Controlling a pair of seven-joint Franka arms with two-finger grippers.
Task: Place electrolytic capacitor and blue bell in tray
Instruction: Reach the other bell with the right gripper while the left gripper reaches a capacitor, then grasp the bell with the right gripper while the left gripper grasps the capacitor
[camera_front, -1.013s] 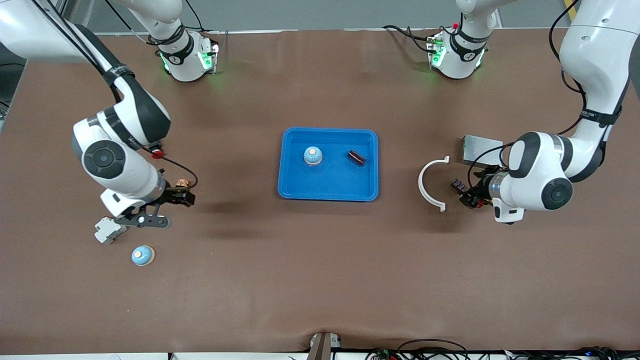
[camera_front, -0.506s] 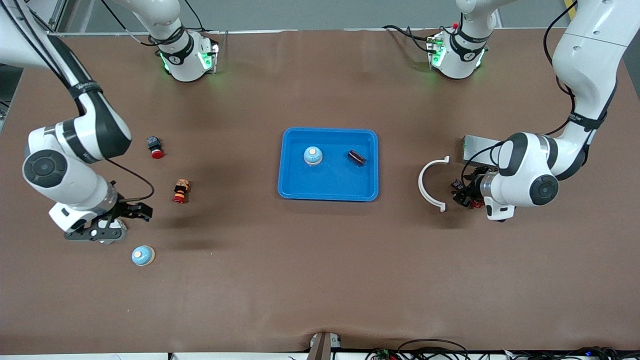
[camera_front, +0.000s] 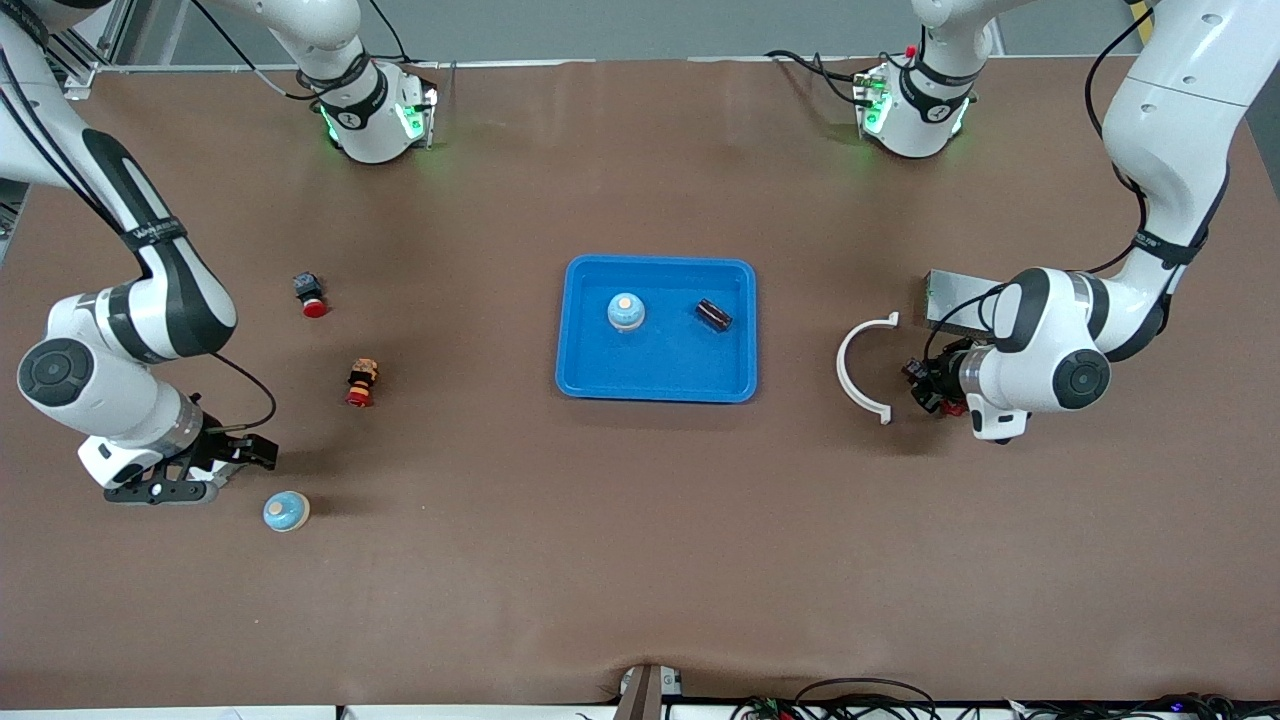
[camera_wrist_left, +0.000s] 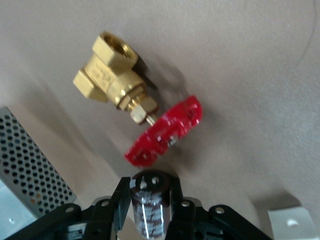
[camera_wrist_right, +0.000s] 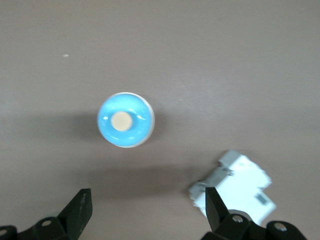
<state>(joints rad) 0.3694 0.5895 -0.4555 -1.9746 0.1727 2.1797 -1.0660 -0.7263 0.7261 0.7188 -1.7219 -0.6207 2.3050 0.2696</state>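
Brown bench (camera_front: 640, 560) with a blue tray (camera_front: 660, 372) at its centre, holding a blue bell (camera_front: 625, 311) and a dark capacitor (camera_front: 713, 314). At the tray's three o'clock, the left hand (camera_wrist_left: 149, 192) is clenched on an electrolytic capacitor (camera_wrist_left: 148, 215). At eight o'clock, the right hand (camera_wrist_right: 147, 210), released, hangs near a second blue bell (camera_wrist_right: 125, 119).

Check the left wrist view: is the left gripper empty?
No, the left gripper is shut on a dark electrolytic capacitor beside a brass valve.
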